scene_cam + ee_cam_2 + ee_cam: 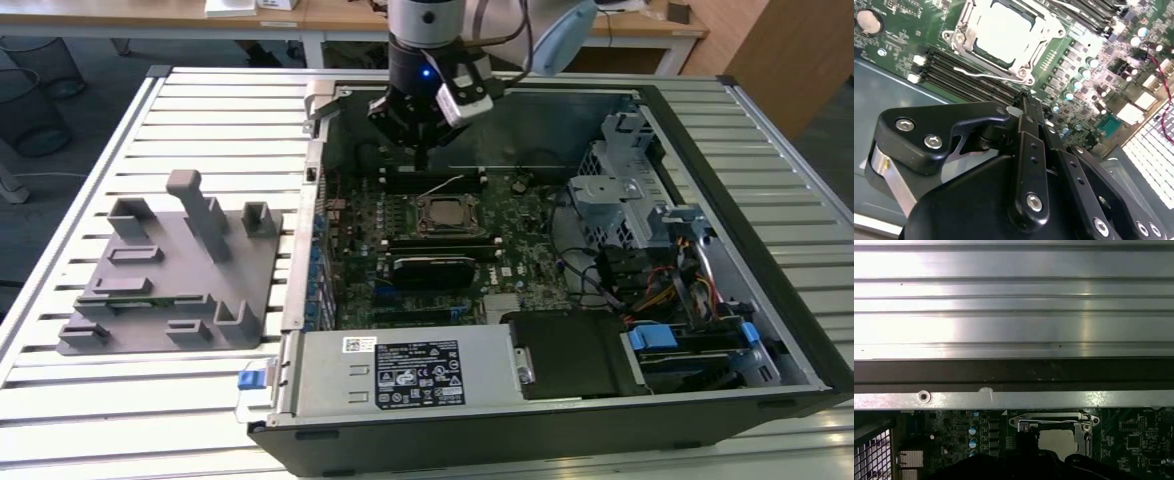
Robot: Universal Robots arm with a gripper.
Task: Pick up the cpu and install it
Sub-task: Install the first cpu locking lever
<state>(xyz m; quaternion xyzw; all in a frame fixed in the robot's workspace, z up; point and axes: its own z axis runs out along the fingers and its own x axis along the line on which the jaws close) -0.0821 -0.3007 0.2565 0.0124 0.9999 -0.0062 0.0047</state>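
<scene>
Black gripper [422, 160], glossy. The cpu [1002, 31] gleamed silvery-white on the green motherboard [514, 215]. Holder block [174, 270] plain grey; table [120, 390] ribbed silver slats; blue tabs [654, 337] showed too.

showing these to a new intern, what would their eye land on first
First the open computer case on the slatted metal table, its green motherboard laid bare. At the board's middle the cpu sits in its metal-framed socket, silvery top plate up, with the black end effector hanging just above and beyond it. On the exterior view's left stands a grey plastic holder block.
</scene>
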